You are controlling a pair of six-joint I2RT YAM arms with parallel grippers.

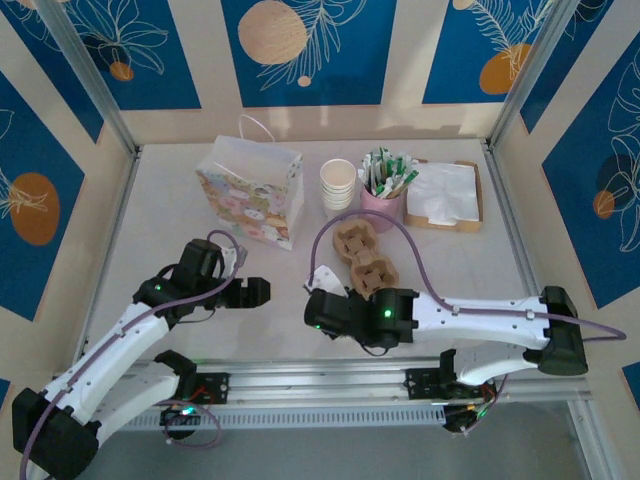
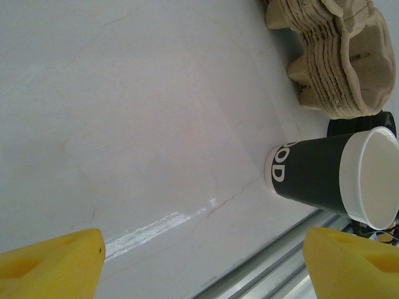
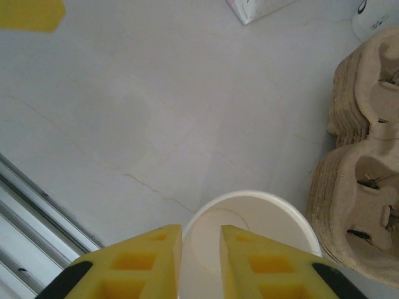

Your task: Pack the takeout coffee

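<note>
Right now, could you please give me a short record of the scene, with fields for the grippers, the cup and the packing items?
left gripper: open, empty, above bare table
right gripper: jaws close together above the cup; empty
coffee cup: dark, white rim, no lid, upright beside the carriers
carrier stack: pulp trays, mid-table
paper bag: upright, back left
white cup stack: right of the bag
pink sachet holder: beside the cups
napkins: back right

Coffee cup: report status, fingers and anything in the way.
Left fingers wide open, empty. Right fingers above cup, empty. Cup upright on table, no lid. Carrier stack close beside it.
</note>
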